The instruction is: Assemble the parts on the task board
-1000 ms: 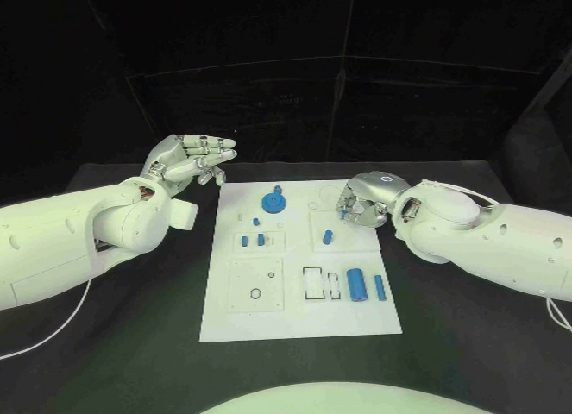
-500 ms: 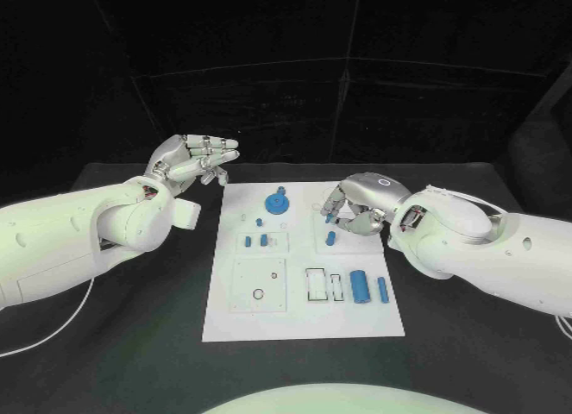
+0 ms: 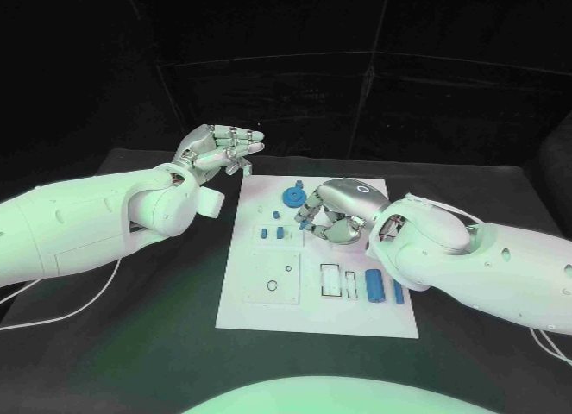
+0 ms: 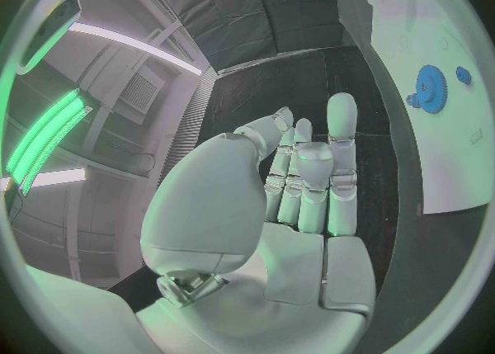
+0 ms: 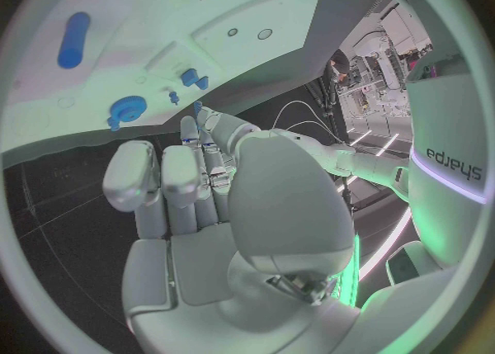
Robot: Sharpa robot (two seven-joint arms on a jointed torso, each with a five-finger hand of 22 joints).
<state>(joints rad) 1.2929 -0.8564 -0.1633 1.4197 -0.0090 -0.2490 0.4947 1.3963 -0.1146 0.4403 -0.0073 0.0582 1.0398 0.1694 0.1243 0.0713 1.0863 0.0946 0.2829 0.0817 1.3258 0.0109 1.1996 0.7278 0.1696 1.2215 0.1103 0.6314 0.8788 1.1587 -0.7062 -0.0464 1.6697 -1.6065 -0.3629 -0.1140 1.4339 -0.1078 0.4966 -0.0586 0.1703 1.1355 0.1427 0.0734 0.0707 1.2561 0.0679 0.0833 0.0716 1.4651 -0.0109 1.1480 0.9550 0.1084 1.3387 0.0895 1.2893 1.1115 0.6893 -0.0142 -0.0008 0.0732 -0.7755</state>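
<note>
Matt white task board, smooth blue plastic-looking parts, matt black table

you were in a robotics lab: black curtains hung behind the black table, and ceiling strip lights ran above an industrial vent.

On the table before us lies the task board, roughly central. Near its far edge sits a gear, with two small pegs just nearer us on the board's left half. At the near right, a cylinder lies beside a thinner pin, side by side and apart. Our right hand hangs over the board's middle, right of the gear. Our left hand is raised beyond the board's far left corner, off the board.
</note>
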